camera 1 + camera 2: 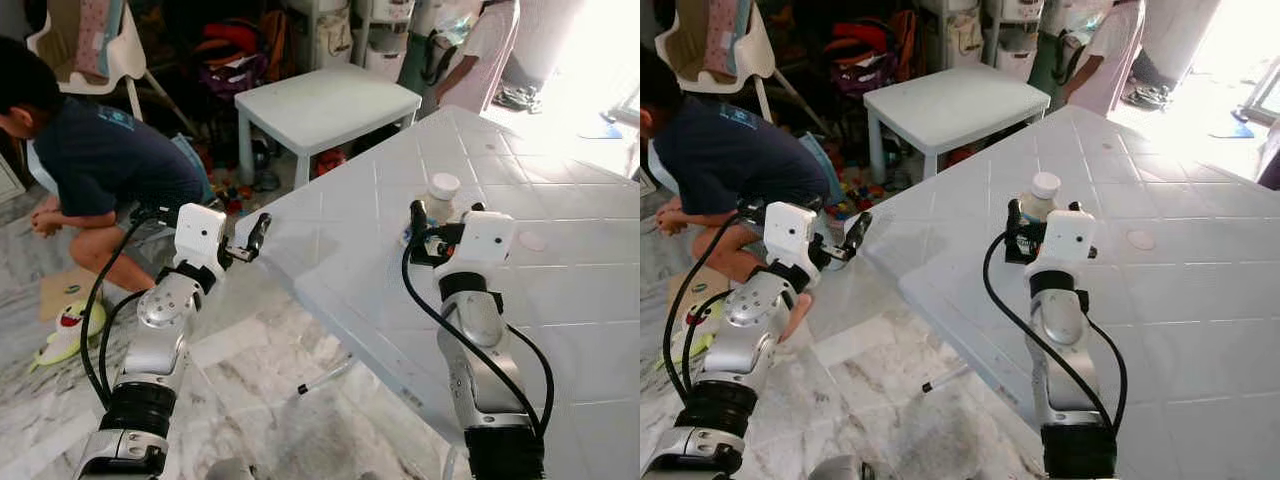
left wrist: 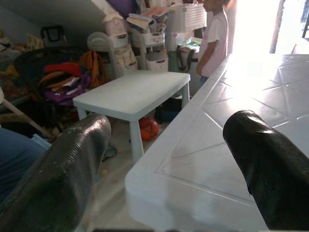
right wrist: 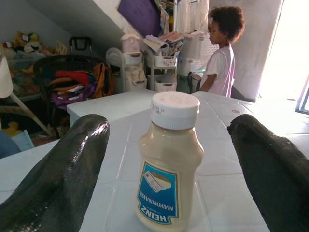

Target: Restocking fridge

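Note:
A Heinz mayonnaise bottle (image 3: 169,169) with a white cap stands upright on the big white tiled table (image 1: 560,300), near its left side. My right gripper (image 1: 445,212) is level with the bottle, open, one black finger (image 3: 58,179) on each side of it and neither touching. The bottle (image 1: 440,195) sits just past the fingertips. My left gripper (image 1: 255,238) hovers open and holding nothing, beside the table's near left corner (image 2: 159,179).
A person (image 1: 100,160) crouches on the marble floor close to my left arm. Another person (image 1: 485,50) stands at the table's far end. A small white side table (image 1: 325,100) stands behind. A toy (image 1: 70,325) lies on the floor. A pale disc (image 1: 532,241) rests on the table.

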Robot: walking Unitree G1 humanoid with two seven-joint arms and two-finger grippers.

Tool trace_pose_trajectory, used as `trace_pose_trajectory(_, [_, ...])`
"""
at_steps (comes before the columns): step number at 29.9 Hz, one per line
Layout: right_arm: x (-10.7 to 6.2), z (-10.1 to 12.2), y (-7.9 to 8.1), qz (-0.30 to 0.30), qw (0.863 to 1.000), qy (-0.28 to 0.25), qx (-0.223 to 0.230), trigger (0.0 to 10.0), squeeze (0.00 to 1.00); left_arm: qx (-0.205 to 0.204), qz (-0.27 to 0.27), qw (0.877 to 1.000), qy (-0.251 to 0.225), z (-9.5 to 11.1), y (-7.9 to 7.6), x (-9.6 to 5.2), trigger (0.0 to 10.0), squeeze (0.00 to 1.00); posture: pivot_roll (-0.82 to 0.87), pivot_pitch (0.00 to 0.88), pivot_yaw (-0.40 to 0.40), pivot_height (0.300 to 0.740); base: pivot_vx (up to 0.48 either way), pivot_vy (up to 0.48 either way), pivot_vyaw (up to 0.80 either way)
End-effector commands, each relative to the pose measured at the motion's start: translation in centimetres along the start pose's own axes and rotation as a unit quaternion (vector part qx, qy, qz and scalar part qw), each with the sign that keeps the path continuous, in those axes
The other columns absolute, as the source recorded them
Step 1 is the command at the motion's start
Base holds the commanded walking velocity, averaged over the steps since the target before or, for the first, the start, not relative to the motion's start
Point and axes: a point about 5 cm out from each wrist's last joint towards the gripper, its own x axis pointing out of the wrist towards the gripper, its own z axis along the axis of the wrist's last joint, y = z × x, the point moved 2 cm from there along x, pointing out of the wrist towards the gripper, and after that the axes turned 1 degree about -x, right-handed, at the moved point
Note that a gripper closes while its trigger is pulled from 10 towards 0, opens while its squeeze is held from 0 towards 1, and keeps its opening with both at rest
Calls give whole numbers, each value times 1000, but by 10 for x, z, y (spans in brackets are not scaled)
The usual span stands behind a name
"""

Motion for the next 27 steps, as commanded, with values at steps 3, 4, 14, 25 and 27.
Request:
trace_pose_trajectory(3, [8, 5, -4, -5, 1000, -9, -6, 10000, 0, 2, -5, 1000, 2, 1, 1, -2, 10000, 0, -44, 16, -48, 740, 0, 0, 0])
trace_pose_trajectory(4, [12, 6, -5, -6, 1000, -10, -5, 10000, 0, 3, -8, 1000, 4, 1, 1, -3, 10000, 0, -37, 22, -44, 740, 0, 0, 0])
trace_pose_trajectory(14, [44, 18, -8, -5, 1000, -24, -10, 10000, 0, 20, -11, 1000, 20, -1, 10, -15, 10000, 0, 6, 57, -32, 740, 0, 0, 0])
trace_pose_trajectory(25, [57, 19, -2, -7, 1000, -19, 19, 10000, 0, 24, -11, 999, 23, 2, 13, -16, 10000, 0, 17, 71, -29, 740, 0, 0, 0])
trace_pose_trajectory(27, [60, 19, 0, -5, 1000, -17, 19, 10000, 0, 25, -11, 999, 25, 2, 13, -17, 10000, 0, 22, 75, -28, 740, 0, 0, 0])
